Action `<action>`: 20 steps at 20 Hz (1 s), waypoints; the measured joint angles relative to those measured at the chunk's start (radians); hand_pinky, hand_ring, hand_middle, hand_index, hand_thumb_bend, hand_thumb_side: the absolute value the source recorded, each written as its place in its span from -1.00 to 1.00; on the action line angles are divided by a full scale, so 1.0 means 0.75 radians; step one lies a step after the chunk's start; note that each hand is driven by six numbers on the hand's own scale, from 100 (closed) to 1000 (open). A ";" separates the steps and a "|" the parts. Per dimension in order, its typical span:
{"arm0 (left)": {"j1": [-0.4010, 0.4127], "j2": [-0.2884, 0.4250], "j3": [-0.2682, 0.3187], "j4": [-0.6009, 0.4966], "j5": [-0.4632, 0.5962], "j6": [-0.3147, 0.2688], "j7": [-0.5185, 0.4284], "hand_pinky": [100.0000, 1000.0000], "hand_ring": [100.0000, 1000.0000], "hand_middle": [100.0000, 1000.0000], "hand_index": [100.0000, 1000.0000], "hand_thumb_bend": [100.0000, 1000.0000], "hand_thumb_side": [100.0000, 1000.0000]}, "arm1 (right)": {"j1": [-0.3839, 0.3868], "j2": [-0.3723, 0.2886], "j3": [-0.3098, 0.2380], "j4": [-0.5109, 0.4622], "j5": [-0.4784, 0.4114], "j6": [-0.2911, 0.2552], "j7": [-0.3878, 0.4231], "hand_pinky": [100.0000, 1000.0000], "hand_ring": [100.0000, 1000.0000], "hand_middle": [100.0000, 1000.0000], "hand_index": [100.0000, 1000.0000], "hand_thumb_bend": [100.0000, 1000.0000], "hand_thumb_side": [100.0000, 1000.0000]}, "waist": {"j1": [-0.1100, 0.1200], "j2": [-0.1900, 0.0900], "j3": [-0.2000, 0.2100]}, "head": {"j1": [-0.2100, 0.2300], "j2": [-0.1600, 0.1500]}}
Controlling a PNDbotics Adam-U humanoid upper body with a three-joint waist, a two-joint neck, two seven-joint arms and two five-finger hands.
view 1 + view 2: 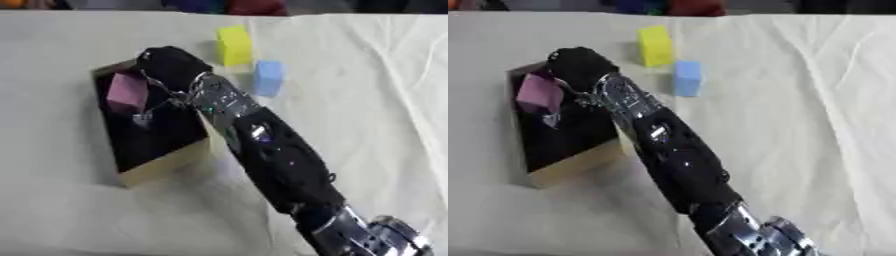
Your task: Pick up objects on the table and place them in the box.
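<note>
My right arm reaches in from the lower right, and its hand [169,64] hangs over the far part of the box [164,167], a tan-walled box with a dark inside. The hand's fingers curl down round a pink block [128,92], which sits tilted inside the box's opening; whether it touches the bottom is hidden. A yellow block [234,45] stands on the white cloth just behind the hand. To the hand's right stands a light blue block [268,77]. My left hand shows in neither view.
A white, wrinkled cloth [376,100] covers the table, with open room to the right and in front of the box. Dark and coloured things line the far edge [254,6].
</note>
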 measured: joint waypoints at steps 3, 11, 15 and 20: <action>0.000 0.000 0.000 0.000 0.000 0.002 -0.003 0.22 0.24 0.46 0.60 -1.00 0.43 | 0.003 0.002 0.000 -0.017 0.006 -0.005 0.010 0.54 0.82 0.32 0.68 -0.22 0.49 | 0.001 0.000 -0.001 | 0.000 0.000; 0.000 0.000 0.000 0.000 0.000 0.000 -0.011 0.21 0.24 0.46 0.60 -1.00 0.43 | 0.003 0.002 0.000 -0.097 0.003 0.013 0.027 0.54 0.80 0.27 0.64 -0.35 0.44 | 0.004 0.000 -0.002 | -0.001 -0.001; 0.000 0.000 0.000 0.000 0.000 0.000 -0.012 0.21 0.24 0.46 0.60 -1.00 0.42 | 0.003 0.002 -0.009 -0.164 -0.040 0.026 0.033 0.57 0.82 0.23 0.64 -0.50 0.35 | 0.007 0.000 -0.005 | -0.001 -0.001; 0.000 0.000 0.000 0.000 0.000 0.001 -0.012 0.21 0.24 0.46 0.60 -1.00 0.42 | 0.002 -0.003 -0.039 -0.264 -0.127 0.046 0.085 0.63 0.87 0.20 0.64 -0.62 0.18 | 0.007 -0.001 -0.011 | 0.000 -0.001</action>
